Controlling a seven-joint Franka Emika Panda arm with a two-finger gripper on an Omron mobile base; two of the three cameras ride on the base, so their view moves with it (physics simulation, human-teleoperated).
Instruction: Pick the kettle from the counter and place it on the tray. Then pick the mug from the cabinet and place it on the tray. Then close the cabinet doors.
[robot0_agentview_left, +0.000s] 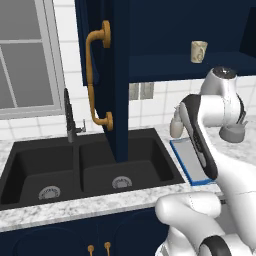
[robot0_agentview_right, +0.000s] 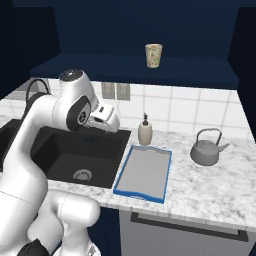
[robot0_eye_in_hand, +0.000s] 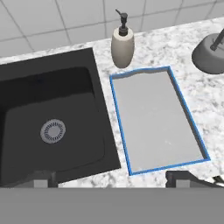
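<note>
The grey kettle (robot0_agentview_right: 206, 149) stands on the speckled counter (robot0_agentview_right: 210, 192), to the right of the blue-rimmed tray (robot0_agentview_right: 144, 172); part of it shows behind the arm (robot0_agentview_left: 232, 131). The cream mug (robot0_agentview_right: 153, 55) sits upright on the open cabinet's navy shelf (robot0_agentview_right: 135, 67), also visible from the left (robot0_agentview_left: 198, 51). One cabinet door (robot0_agentview_left: 107, 75) hangs open over the sink. My gripper (robot0_agentview_right: 111, 125) hovers above the sink's right edge, left of the tray. In the hand view the gripper (robot0_eye_in_hand: 111, 179) is open and empty, with the tray (robot0_eye_in_hand: 157, 122) below and the kettle (robot0_eye_in_hand: 210, 54) at the upper right.
A cream soap dispenser (robot0_agentview_right: 145, 131) stands just behind the tray's far end, near the tiled wall. The black double sink (robot0_agentview_left: 80, 170) with its dark faucet (robot0_agentview_left: 70, 120) lies to the left. The open door's golden handle (robot0_agentview_left: 95, 80) juts out over the basin.
</note>
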